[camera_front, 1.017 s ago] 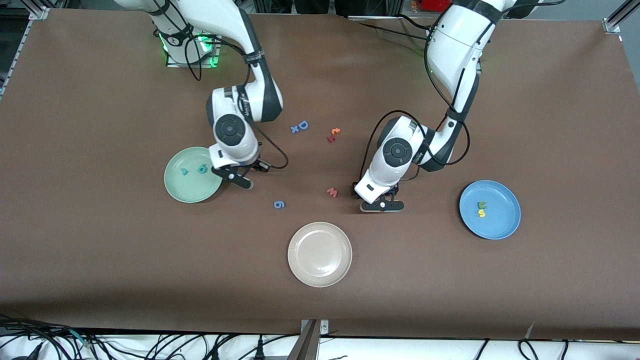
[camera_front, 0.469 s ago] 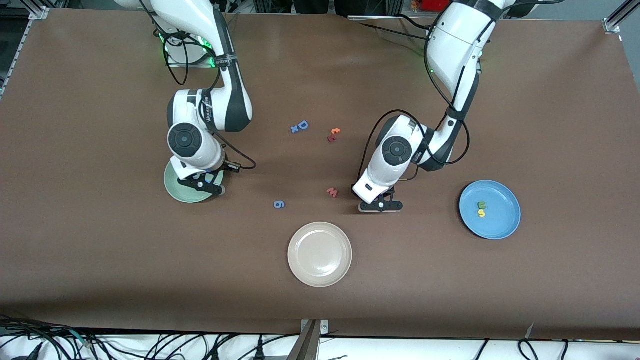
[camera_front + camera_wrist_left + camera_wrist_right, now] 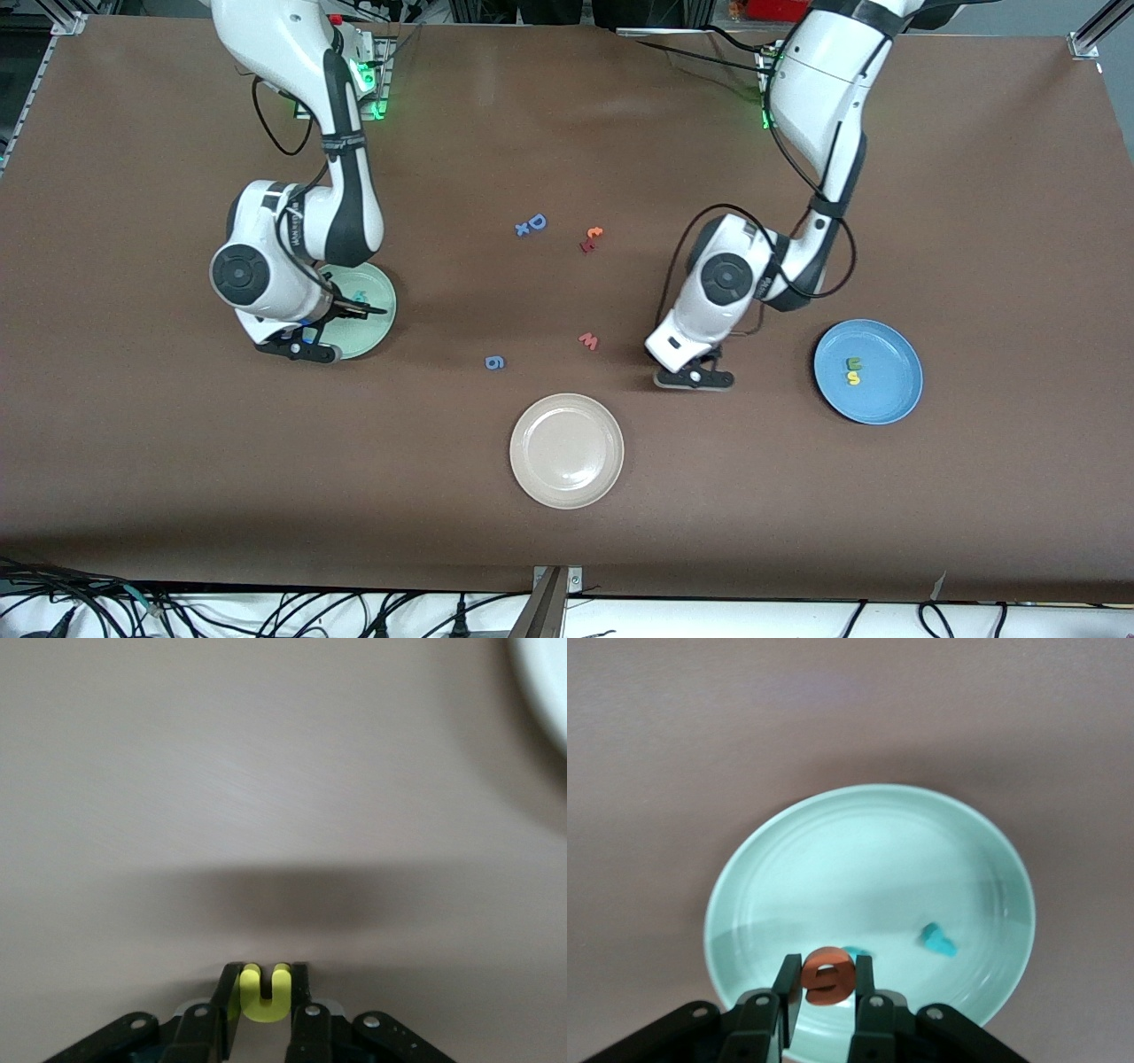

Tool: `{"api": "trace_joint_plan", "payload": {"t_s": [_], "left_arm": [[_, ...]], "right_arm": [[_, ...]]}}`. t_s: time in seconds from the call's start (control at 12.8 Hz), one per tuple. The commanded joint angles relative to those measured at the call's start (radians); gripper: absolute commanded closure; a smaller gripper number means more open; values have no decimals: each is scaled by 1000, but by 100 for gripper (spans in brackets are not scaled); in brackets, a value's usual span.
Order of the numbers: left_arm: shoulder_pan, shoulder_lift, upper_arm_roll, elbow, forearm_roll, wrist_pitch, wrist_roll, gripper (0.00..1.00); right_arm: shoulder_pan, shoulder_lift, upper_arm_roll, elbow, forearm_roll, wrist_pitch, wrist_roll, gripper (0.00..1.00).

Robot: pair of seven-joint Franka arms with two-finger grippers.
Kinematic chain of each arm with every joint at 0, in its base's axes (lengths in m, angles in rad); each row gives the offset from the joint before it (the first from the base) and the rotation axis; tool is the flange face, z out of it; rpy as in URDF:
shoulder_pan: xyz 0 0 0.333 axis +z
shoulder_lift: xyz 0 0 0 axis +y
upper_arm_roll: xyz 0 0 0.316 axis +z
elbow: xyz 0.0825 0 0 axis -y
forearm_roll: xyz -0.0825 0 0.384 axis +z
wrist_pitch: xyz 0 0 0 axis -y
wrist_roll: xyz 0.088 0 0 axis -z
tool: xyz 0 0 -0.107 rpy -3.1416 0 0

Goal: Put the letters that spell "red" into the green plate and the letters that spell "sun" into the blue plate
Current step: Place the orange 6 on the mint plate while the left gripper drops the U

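Your bench (image 3: pixel 797 532) is carrying three plates: green plate (image 3: pixel 376 310) toward the right arm's end, blue plate (image 3: pixel 886 399) toward the left arm's end, cream plate (image 3: pixel 567 451) between them and nearest the front camera. Stray letters are sitting mid-bench: blue "D" (image 3: pixel 536 221) with a small blue piece touching it, an orange-and-red pair (image 3: pixel 591 238), a red "w" (image 3: pixel 589 341), a blue "g" (image 3: pixel 495 362). None are lying under either arm.

Right arm is reaching down with its wrist bent over the green plate. Right end effector (image 3: pixel 826 992) is hanging over the plate's rim, fingers narrow, pinching the orange "e" (image 3: pixel 827 976). A teal letter (image 3: pixel 939 941) is lying in the plate, and another teal one (image 3: pixel 852 950) is peeking out just past the "e".

Left arm is angling down over bare bench between the "w" and the blue plate. Left end effector (image 3: pixel 263 1014) is clamping the yellow "n" (image 3: pixel 264 993), fingers narrow. Dark green "u" (image 3: pixel 854 363) and yellow "s" (image 3: pixel 853 379) are sitting in the blue plate, touching.
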Motion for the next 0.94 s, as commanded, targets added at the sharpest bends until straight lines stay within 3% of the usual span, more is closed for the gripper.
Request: {"api": "trace_joint_plan", "payload": {"t_s": [0.0,0.47,0.55,0.63,0.7,0.78,0.86], "left_arm": [[39,-50,89,-7,-12,-87,263,100],[136,-80,239,-14,-72,-124,786,100],[156,-78,247,-17,-102,-126,863,100],[185,-78,247,-31,-119,-124,918,100],[200,-78,247,-36,-122,-126,940,100],[208,-75,247,-39,-123,-126,939,90],[208,-69,247,-40,-123,-126,936,77]], "right_arm": [[-40,52,15,-2,91,22,-100,81],[-65,93,23,4,134,24,-145,79],[-67,95,23,5,134,24,-145,72],[-67,97,23,7,133,24,-145,47],[-67,95,23,9,133,22,-141,10],[-65,93,21,12,134,13,-131,2],[-58,90,21,13,133,10,-130,1]]}}
